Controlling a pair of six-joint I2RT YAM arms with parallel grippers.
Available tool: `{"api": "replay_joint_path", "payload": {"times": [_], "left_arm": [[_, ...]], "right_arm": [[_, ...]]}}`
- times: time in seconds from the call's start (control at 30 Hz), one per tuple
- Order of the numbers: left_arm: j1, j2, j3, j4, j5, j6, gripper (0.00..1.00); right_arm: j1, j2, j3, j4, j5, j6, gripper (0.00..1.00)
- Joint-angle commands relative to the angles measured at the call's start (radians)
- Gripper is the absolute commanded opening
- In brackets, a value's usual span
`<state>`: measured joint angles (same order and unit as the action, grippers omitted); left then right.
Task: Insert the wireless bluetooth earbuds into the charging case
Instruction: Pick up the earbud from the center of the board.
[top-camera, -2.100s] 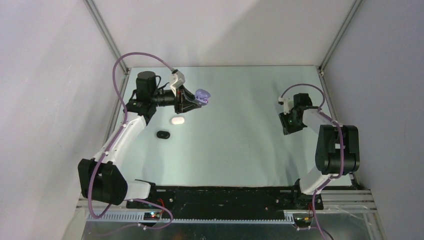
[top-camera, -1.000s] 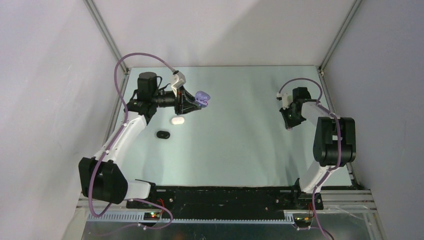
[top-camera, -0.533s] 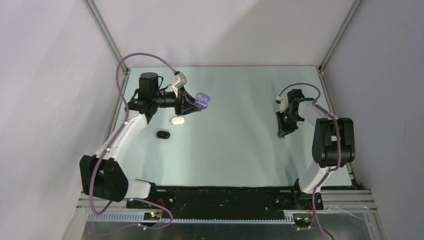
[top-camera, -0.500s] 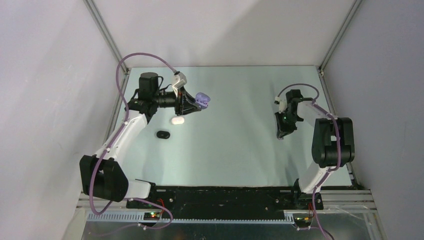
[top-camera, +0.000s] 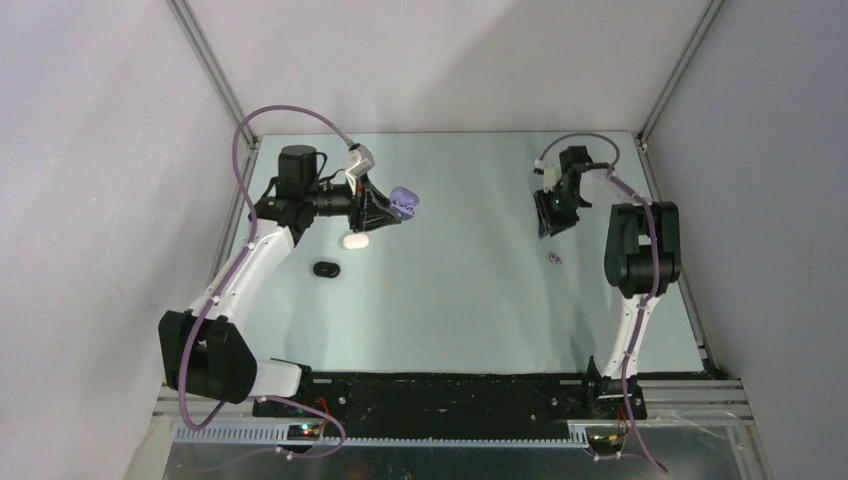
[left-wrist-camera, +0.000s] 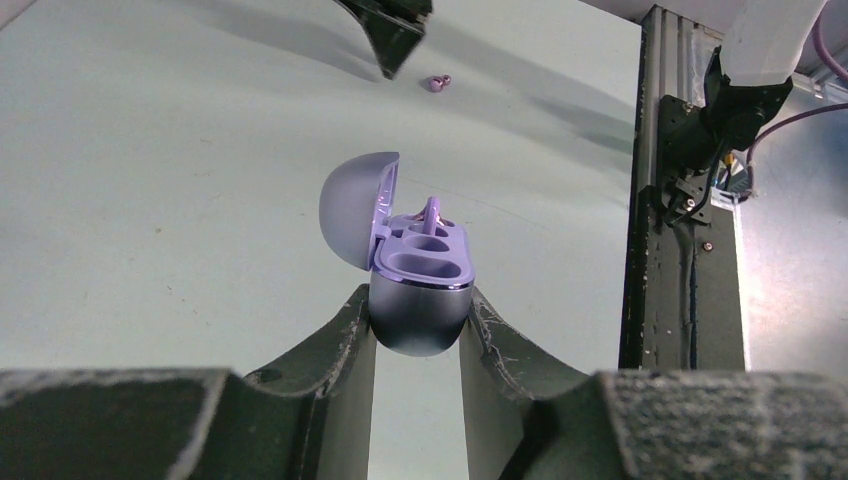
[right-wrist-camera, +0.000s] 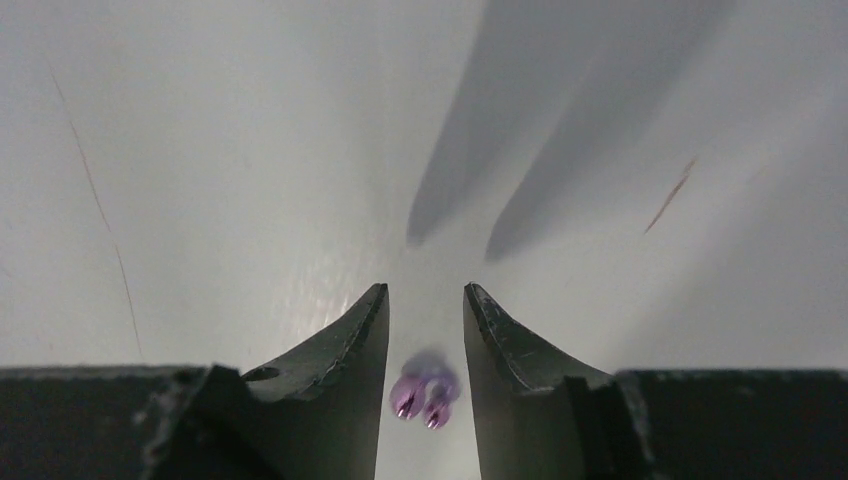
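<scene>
Glossy lavender pebble case (left-wrist-camera: 418, 312), tiny purple bud (right-wrist-camera: 424, 392)

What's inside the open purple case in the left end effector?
One lavender earbud pokes up at the far end of the purple case; the near socket looks empty. The socket bottoms are hidden by the rim.

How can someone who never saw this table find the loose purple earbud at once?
Look at the right half of the table, just on the near side of the right gripper. There a tiny lavender-purple earbud lies alone. It is far smaller than the white case and the black case lying on the left.
</scene>
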<state>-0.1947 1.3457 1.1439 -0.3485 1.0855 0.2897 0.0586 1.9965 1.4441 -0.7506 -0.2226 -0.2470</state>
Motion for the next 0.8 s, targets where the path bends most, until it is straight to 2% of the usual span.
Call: {"api": "replay_joint_path", "payload": {"times": [0.0, 0.17, 0.23, 0.43, 0.77], "left_arm": [[0.005, -0.007, 0.065, -0.021, -0.005, 0.034, 0.04], [0.005, -0.018, 0.055, -0.026, -0.012, 0.032, 0.04], [0.005, -0.019, 0.050, -0.027, -0.015, 0.031, 0.04], [0.005, -0.016, 0.055, -0.027, -0.010, 0.032, 0.04], [0.005, -0.015, 0.057, -0.045, -0.010, 0.039, 0.04]], "right_arm": [[-0.022, 0.049, 0.172, 0.016, -0.059, -0.089, 0.39], [-0.040, -0.001, 0.190, -0.027, -0.228, -0.205, 0.38], [-0.040, -0.014, 0.193, -0.120, -0.261, -0.311, 0.35], [-0.066, -0.031, 0.152, -0.232, -0.229, -0.435, 0.32], [-0.115, -0.046, 0.084, -0.275, -0.187, -0.507, 0.33]]}}
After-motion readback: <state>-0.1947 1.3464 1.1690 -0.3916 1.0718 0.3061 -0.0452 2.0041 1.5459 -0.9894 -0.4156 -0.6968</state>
